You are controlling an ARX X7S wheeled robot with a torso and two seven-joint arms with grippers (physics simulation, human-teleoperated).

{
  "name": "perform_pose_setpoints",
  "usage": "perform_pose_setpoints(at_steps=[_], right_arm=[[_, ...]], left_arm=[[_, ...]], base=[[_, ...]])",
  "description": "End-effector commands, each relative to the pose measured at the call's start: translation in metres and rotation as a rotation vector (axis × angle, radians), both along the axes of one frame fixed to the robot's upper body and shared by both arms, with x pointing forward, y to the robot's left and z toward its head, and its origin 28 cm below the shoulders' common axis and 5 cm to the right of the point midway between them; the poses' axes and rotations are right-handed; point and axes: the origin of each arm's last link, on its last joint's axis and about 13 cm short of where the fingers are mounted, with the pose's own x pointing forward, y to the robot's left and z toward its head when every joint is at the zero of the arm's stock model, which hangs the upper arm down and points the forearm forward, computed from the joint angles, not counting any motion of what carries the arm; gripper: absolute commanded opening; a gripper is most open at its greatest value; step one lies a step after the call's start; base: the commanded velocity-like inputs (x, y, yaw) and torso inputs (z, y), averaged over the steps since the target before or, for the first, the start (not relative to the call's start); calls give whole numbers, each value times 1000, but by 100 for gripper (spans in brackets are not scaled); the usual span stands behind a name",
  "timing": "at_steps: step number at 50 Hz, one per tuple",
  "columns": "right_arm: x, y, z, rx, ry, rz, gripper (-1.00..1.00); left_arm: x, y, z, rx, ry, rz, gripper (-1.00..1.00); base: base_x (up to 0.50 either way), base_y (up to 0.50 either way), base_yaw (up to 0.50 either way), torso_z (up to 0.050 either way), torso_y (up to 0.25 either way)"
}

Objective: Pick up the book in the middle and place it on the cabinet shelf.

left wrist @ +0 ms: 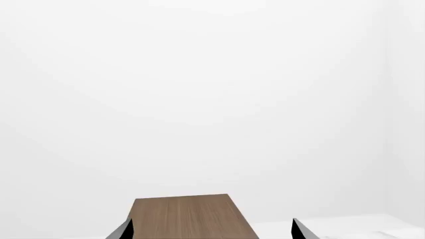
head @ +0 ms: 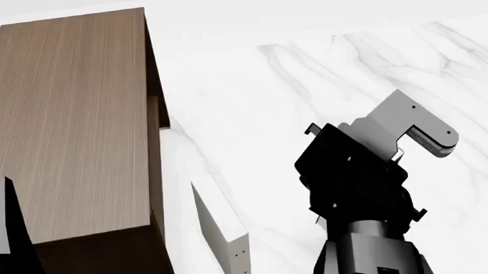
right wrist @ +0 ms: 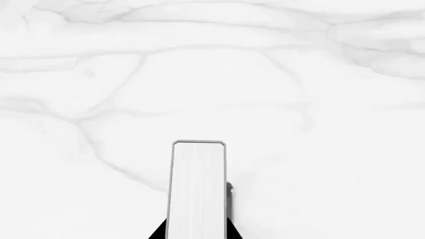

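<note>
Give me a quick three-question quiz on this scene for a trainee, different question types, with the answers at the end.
1. True or false: the right gripper holds the book.
2. In the left wrist view, what shows between the open fingers of the left gripper? A) a mug B) the cabinet top C) a plate
3. In the head view, what stands on the marble beside the cabinet?

Key:
1. True; its white page edges sit between the fingers.
2. B.
3. An off-white book.
</note>
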Motion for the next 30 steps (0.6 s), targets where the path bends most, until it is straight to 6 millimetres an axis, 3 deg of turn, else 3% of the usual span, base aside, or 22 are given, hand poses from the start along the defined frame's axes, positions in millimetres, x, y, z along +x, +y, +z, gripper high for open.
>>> perform_pose_setpoints(at_steps=[1, 17, 22, 30], right_arm=[[7, 0, 18, -103, -196, 35, -100], [13, 14, 45, -107, -418, 75, -100], [13, 17, 55, -52, -592, 86, -100], [8, 20, 90, 72, -897, 98, -100]], left_arm=[[1, 0, -1, 0, 0, 0, 100], [0, 0, -1, 1, 2, -1, 100], [0, 0, -1, 1, 1, 0, 100], [0, 0, 0, 1, 1, 0, 100]], base=[[0, 0, 0, 0, 0], [0, 0, 0, 0, 0], [0, 0, 0, 0, 0], [0, 0, 0, 0, 2]])
